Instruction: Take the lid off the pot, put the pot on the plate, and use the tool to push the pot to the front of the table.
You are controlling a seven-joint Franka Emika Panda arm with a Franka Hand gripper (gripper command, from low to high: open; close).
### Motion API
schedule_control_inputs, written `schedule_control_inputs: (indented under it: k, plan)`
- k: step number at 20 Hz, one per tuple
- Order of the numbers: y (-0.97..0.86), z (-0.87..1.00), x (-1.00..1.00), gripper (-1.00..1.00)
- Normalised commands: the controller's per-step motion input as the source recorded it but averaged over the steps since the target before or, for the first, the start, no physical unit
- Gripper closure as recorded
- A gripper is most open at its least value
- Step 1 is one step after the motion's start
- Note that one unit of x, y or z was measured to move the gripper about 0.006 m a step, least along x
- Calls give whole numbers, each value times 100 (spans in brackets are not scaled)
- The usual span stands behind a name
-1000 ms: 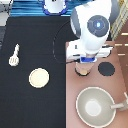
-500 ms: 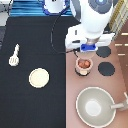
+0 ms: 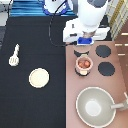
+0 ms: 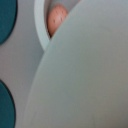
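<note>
At the exterior view's left, the small cream-beige spatula with its thin handle and flat head lay on the large black tabletop. It was well apart from everything else and looked untouched. To its right the flat round cream plate with a darker rim sat bare, so the pot had not yet been placed on it.

Further right, on the brown stove panel, the small pinkish-tan pot with two side tabs stood upright over one of the black burners. Its reddish-brown inside was open to view, so I judged the lid-removal step done or nearly done. The small pale-pink lid itself did not show anywhere on the table.

The white two-finger gripper hung just beyond the pot toward the exterior view's top, above the stove and clear of the pot's rim. That position would suit carrying the lid away, and the gripper was clenched on something, most likely the lid.

In the wrist view a broad pale curved surface filled most of the picture, most likely the lid.

Two more black burners lay to the pot's right. The large grey sink basin with a tap sat near the exterior view's bottom right.
</note>
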Motion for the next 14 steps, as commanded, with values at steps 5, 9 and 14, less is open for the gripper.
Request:
schedule_control_inputs:
  k: [5, 9, 14]
  plan:
    - [-25, -53, -100, 100]
    - [-3, -75, -100, 100]
    - [8, -76, -91, 100]
